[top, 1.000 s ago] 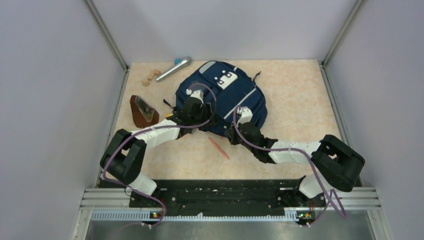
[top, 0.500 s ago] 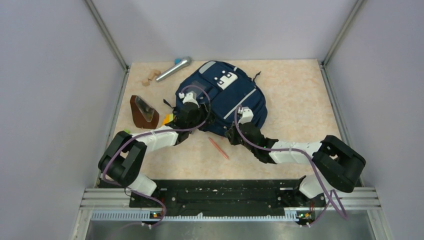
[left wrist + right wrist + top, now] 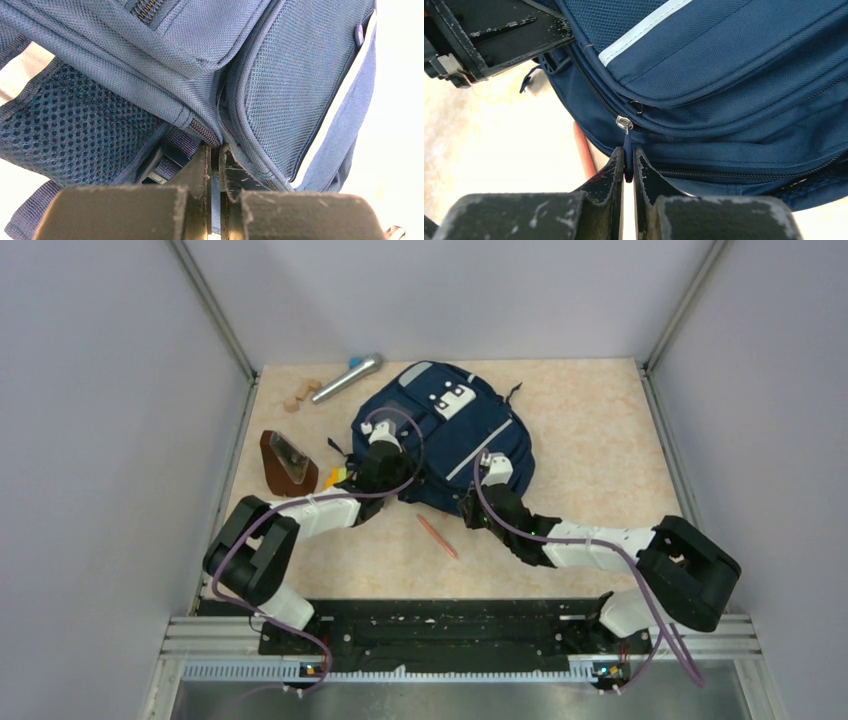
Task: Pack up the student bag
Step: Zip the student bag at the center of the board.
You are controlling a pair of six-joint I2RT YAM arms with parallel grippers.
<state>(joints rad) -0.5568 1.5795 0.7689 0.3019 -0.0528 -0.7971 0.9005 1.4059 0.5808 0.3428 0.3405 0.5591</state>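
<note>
The bag [image 3: 470, 435] lies flat in the upper middle of the top view, front face up. It is navy fabric with a light grey stripe [image 3: 480, 448] slanting across it and a white patch [image 3: 455, 398] on the front pocket near its upper edge. Dark straps poke out at its left edge and upper right. In the left wrist view, a mesh pocket [image 3: 75, 125] fills the lower left beside a zip. In the right wrist view, a metal slider [image 3: 624, 122] sits at centre on a lower zip, its blue pull [image 3: 627, 145] hanging straight down.
</note>
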